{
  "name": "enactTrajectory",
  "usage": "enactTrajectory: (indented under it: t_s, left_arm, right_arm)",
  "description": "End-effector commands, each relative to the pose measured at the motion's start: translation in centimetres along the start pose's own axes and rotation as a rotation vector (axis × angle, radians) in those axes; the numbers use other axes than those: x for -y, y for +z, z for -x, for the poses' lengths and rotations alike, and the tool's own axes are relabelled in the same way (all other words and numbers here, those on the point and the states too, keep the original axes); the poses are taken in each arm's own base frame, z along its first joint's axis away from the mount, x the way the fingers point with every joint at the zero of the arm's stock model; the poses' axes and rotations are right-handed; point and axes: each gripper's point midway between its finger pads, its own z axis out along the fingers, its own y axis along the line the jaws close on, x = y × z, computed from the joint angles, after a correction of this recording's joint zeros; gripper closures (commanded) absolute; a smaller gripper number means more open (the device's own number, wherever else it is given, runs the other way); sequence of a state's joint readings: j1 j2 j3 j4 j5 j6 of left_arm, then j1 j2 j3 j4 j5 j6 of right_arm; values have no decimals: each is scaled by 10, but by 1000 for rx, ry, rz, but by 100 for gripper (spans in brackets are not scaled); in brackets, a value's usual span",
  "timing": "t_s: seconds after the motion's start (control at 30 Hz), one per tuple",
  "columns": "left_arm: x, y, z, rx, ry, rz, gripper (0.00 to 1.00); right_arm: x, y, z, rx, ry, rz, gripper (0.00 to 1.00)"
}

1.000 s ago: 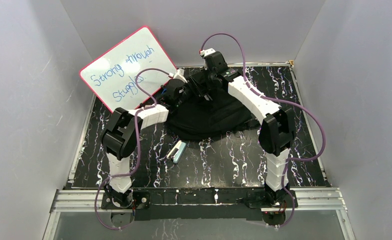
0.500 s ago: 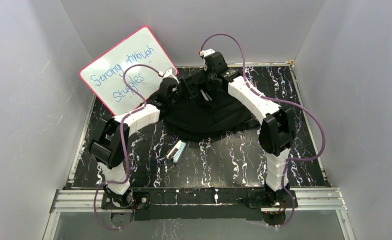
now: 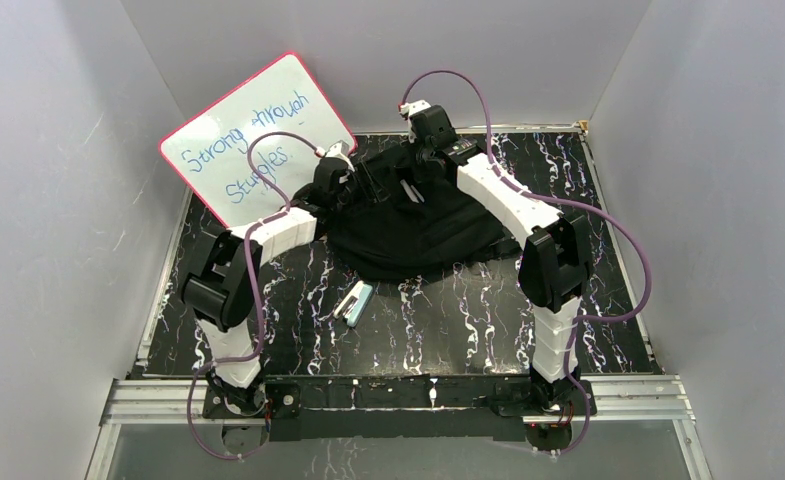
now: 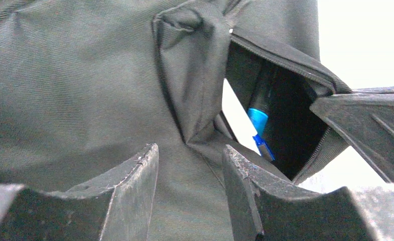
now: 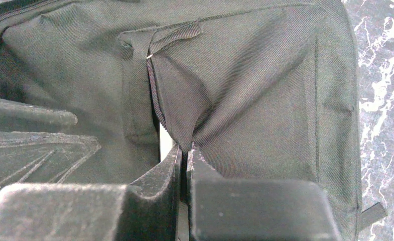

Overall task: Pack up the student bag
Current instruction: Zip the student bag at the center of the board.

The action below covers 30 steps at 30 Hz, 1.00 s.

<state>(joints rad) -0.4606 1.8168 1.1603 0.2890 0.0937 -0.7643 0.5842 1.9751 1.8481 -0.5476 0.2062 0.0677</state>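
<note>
The student bag (image 3: 418, 232), black and soft, lies at the middle back of the table. My right gripper (image 5: 183, 146) is shut on a pinched fold of its fabric (image 5: 182, 108), lifting the edge of a pocket. In the top view the right gripper (image 3: 420, 165) is at the bag's far edge. My left gripper (image 4: 189, 148) is open just over the bag's cloth (image 4: 74, 90), and in the top view this left gripper (image 3: 368, 180) sits at the bag's far left. A pen with a blue end (image 4: 259, 123) stands inside the opened pocket.
A whiteboard (image 3: 253, 135) with a red rim and blue writing leans against the back left wall. A small white and pale green object (image 3: 353, 300) lies on the marbled black table (image 3: 448, 330) in front of the bag. Grey walls close in three sides.
The left arm's elbow swung out to the left and its wrist drew back a little to the left along the bag. The right arm stayed still, holding the fold.
</note>
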Motion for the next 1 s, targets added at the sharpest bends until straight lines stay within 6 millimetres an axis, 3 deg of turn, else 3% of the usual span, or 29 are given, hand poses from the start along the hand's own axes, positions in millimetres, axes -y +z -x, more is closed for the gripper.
enactTrajectory:
  t_s: [0.0,0.33,0.73,0.97]
  left_arm:
    - [34,0,19,36,53,-117,53]
    - [29,27,9,-34,70,-97,53]
    - [20,43,2,-72,70,-59,57]
    - [34,44,7,-66,61,-109,57]
  right_arm:
    - [-8,-27,38,132,20,42,93]
    - [-9,-27,37,129,24,48,93]
    - [-7,-28,34,128,27,41,93]
    - [-8,-28,31,126,29,47,93]
